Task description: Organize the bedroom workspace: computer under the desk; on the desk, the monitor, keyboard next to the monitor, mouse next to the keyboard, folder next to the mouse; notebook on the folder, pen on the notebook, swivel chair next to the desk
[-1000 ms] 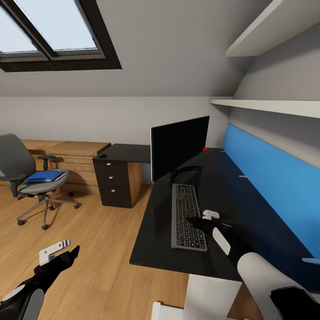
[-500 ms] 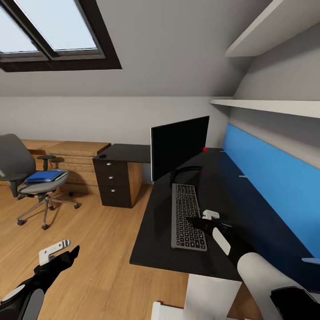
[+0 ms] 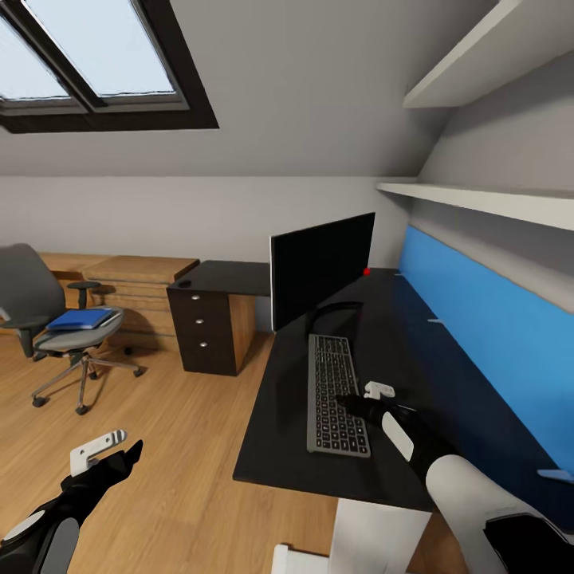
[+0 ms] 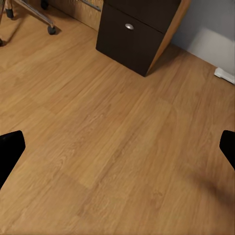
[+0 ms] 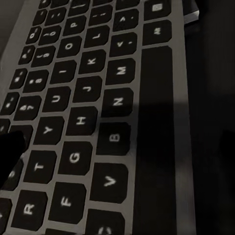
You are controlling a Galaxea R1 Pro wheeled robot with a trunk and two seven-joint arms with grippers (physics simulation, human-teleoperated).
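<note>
Very little has changed in the last second: my whole view has tipped slightly, so shelves and window sit a touch differently, but that is my head moving, not the things. My right tool (image 3: 368, 396) hangs where it was, low over the near right edge of the slim silver-grey keyboard with matte black keys (image 3: 335, 392). Up close the keys (image 5: 93, 117) are square and flat-topped in a smooth metallic frame. I cannot tell how far this tool is parted, nor whether it touches the keyboard; it lifts nothing.

The keyboard lies flat on the long black-topped worktop (image 3: 275, 414), its far end just before the wide flat black monitor (image 3: 322, 265), which stands upright on the same top. That placement looks finished to me, so the right arm can let go and pull away.

My left tool (image 3: 100, 453) hangs wide open and empty over the wood-plank floor (image 4: 112, 147), its two dark fingertips (image 4: 10, 152) at the edges of its own view, near the black drawer unit with round silver knobs (image 3: 203, 331).

The flat bright blue folder (image 3: 78, 319) lies on the padded seat of the grey swivel chair with chrome star base (image 3: 56, 319), well apart from the worktop. I judge that is next.
</note>
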